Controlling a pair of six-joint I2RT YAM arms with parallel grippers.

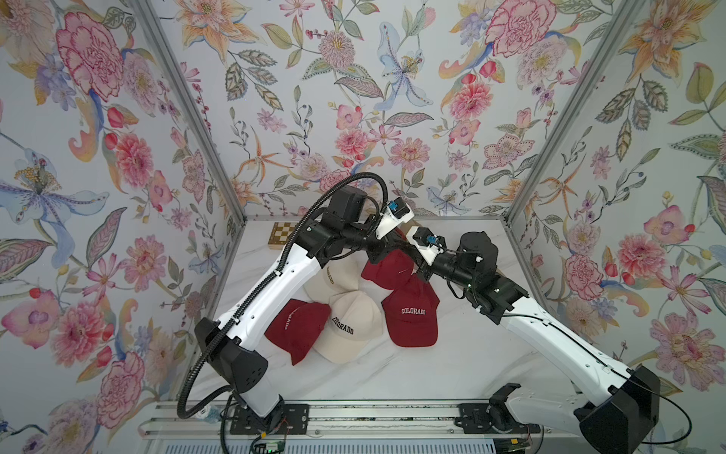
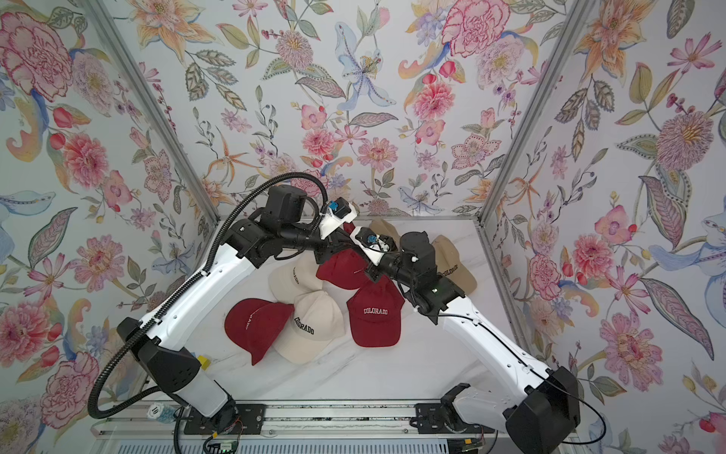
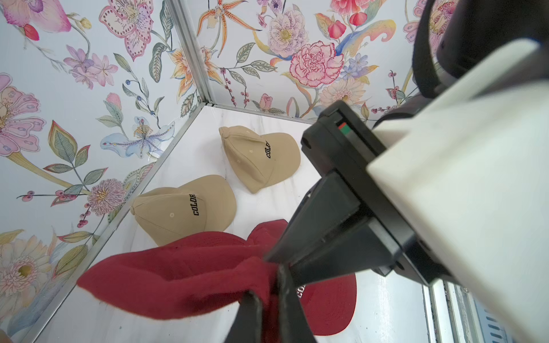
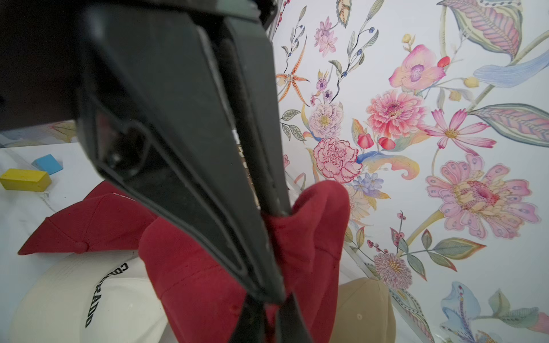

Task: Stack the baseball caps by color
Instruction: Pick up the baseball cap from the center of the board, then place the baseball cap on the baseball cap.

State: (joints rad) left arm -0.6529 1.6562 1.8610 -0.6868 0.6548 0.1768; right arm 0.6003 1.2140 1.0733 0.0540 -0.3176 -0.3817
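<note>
Tabletop (image 1: pixel 451 373): white marble (floral walls (image 1: pixel 353 98) all round) | left end effector (image 3: pixel 269 297), right end effector (image 4: pixel 271 308): both pinching dark red cap (image 3: pixel 178 276)

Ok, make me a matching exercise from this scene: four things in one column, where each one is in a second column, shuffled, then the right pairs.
Things:
1. chessboard
2. tan caps
3. cream caps
4. held red cap

Places:
A. pinched by the left tool and the right tool
B. far left corner of the table
C. far right side of the table
D. mid-table, left of centre, touching each other

Pairs: 1-B, 2-C, 3-D, 4-A
</note>
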